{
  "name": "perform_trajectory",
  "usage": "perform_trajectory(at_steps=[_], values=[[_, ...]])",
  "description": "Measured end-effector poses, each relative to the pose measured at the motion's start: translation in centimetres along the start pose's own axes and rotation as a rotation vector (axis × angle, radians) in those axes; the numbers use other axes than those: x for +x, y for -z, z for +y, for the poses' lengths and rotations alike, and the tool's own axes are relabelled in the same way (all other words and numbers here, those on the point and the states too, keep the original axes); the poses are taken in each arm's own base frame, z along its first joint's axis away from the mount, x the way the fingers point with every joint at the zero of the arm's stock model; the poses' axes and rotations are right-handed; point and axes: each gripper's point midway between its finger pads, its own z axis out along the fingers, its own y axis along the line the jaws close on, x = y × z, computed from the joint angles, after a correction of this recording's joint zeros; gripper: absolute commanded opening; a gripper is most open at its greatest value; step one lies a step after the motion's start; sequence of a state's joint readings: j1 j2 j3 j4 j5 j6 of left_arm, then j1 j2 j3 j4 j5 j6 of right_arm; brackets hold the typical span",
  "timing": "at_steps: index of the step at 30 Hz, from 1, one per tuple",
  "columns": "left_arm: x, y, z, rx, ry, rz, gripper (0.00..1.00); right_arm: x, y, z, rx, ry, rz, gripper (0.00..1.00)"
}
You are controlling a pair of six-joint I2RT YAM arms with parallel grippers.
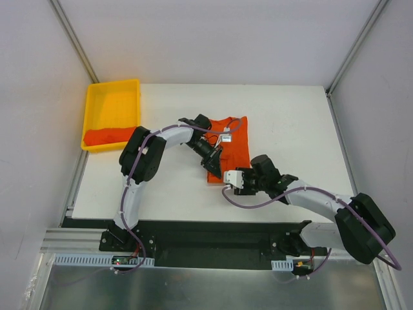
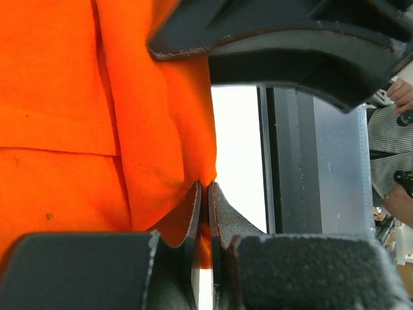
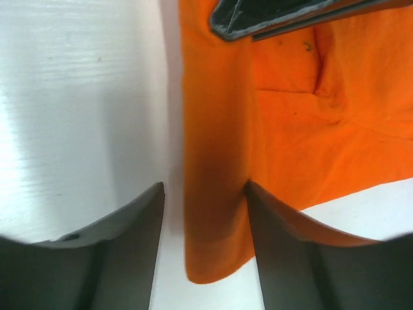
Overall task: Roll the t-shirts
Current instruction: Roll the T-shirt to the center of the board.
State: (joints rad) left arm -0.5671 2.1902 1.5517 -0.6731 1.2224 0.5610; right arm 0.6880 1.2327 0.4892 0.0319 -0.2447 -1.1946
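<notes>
t-shirt (image 1: 237, 150): bright orange and folded into a narrow strip. It lies flat on the white table (image 1: 290, 129), just right of the centre of the top view.
long axis: it runs nearly up and down the top view. The lower end points toward the arm bases. Which end is the neck cannot be told.
left gripper (image 2: 208, 194): it sits over the strip's left edge, at the middle of the top view (image 1: 215, 158). The jaws are pressed together, and a pinch of orange cloth (image 2: 64, 129) sits between the fingertips, so it has hold of the shirt's edge.
right gripper (image 3: 203, 187): it is at the strip's lower-right corner in the top view (image 1: 226, 179). The jaws stand partly apart and straddle a folded edge of the cloth (image 3: 310, 129).
right fingers: in the wrist view the right-hand finger (image 3: 277, 232) touches the fabric. The left-hand finger sits clear of it, with bare table between. The jaws are not clamped.
second t-shirt (image 1: 106, 136): orange and bunched, lying in the lower part of the yellow tray (image 1: 113, 84) at the upper left of the top view, well apart from both grippers.
</notes>
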Motion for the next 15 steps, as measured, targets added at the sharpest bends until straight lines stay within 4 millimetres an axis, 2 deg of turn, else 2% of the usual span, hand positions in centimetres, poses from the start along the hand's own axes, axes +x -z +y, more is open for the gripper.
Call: perform_trajectory(at_steps=[2, 4, 11, 15], values=[[0.1, 0.2, 0.1, -0.002, 0.012, -0.002, 0.00, -0.3, 0.0, -0.4, -0.009, -0.023, 0.010, 0.25], [0.3, 0.4, 0.3, -0.003, 0.028, -0.003, 0.00, -0.5, 0.0, -0.7, -0.033, -0.047, 0.018, 0.21], [0.3, 1.7, 0.7, 0.006, 0.107, -0.043, 0.00, -1.2, 0.7, -0.2, -0.273, -0.171, 0.010, 0.15], [0.2, 2.1, 0.6, 0.027, 0.170, -0.067, 0.00, -1.3, 0.8, 0.8, -0.423, -0.239, 0.003, 0.14]])
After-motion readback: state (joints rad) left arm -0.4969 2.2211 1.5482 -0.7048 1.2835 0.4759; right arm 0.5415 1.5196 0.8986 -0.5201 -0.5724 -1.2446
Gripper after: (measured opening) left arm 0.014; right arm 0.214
